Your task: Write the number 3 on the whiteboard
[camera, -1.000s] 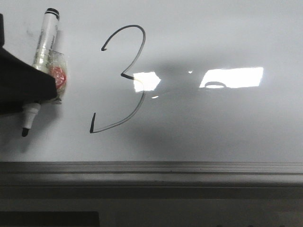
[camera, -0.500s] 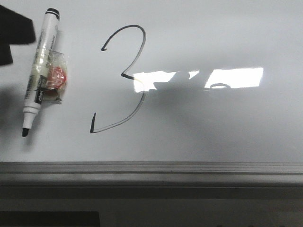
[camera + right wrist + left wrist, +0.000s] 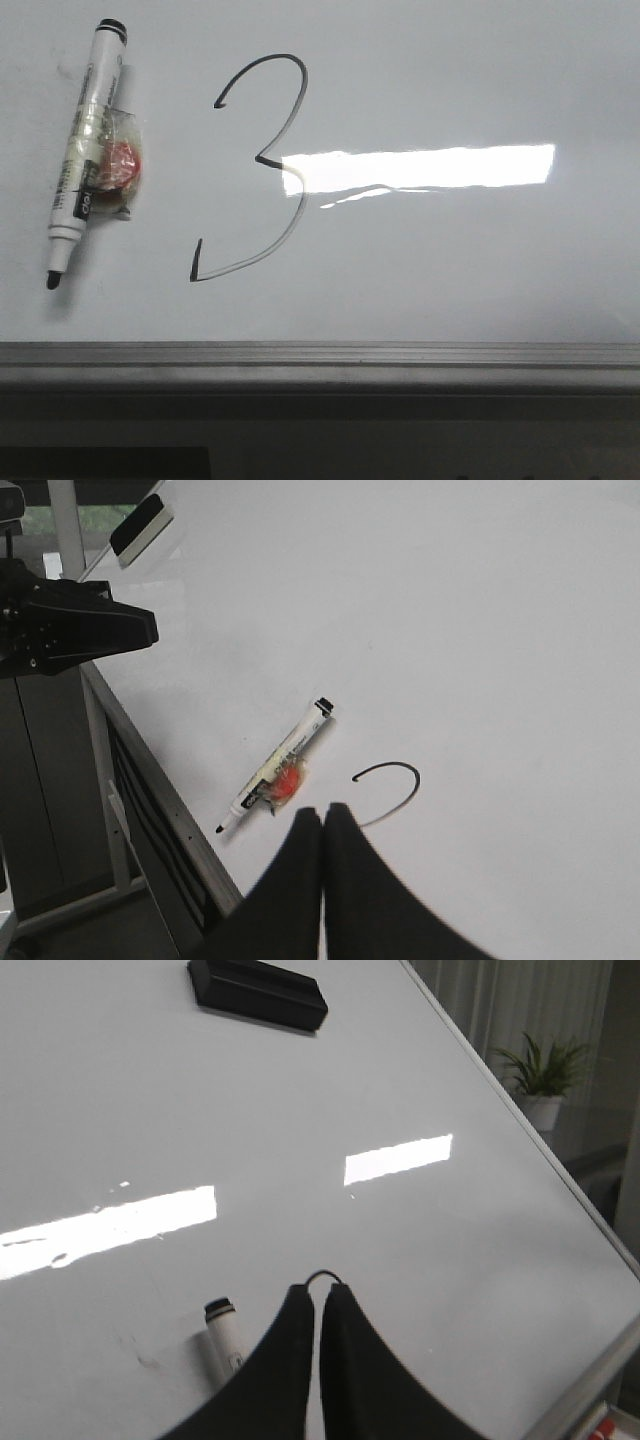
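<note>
Number 3 [image 3: 258,168] sat finished on whiteboard [image 3: 450,270]; marker [image 3: 84,152] lay left, uncapped. Left gripper [image 3: 318,1305] & right gripper [image 3: 322,825] pinched closed, empty. Best: keep arms clear, no smudging.

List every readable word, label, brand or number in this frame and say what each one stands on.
"3": hand-drawn in black, the number 3 on the whiteboard.
Marker pen barrel: printed label present, too small and blurred to read.
Black eraser on the board: no text visible.
Nothing else legible in any view.
</note>
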Tool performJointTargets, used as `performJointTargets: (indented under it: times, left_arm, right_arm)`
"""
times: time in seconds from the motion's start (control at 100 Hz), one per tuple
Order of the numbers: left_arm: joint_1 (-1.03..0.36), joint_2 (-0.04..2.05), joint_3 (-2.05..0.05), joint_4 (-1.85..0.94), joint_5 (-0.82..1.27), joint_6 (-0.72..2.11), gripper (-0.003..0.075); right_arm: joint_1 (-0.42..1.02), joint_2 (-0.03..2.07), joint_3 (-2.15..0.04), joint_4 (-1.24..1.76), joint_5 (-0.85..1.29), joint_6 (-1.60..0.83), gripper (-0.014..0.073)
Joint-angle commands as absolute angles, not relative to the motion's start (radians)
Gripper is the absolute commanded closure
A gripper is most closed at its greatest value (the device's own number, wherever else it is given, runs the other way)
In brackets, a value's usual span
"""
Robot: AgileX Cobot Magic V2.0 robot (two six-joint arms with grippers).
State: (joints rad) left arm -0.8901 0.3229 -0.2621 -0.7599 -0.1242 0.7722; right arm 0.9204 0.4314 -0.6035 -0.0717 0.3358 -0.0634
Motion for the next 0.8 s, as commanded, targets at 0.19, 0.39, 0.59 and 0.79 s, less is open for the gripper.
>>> performJointTargets:
  times: [0.19, 0.39, 0.59, 0.79]
  left_arm:
    - [-0.892, 0.284, -0.244, -0.752, -0.098, 0.803, 0.0741]
    - [-0.892, 0.284, -0.244, -0.757, -0.093, 0.803, 0.0740]
    - [-0.892, 0.284, -0.244, -0.757, -0.093, 0.803, 0.0741]
    - [-0.892, 0.284, -0.244, -0.758, -0.093, 0.803, 0.0741]
  right_arm:
    - [0.916, 0.141, -0.397, -0.099, 0.263, -0.071, 0.0655]
    - [0.916, 0.082, -0.377, -0.099, 0.267, -0.071, 0.0659]
    - [0.916, 0.082, -0.377, -0.099, 0.267, -0.071, 0.0659]
    - [0.916, 0.082, -0.377, -0.099, 0.267, -0.071, 0.0659]
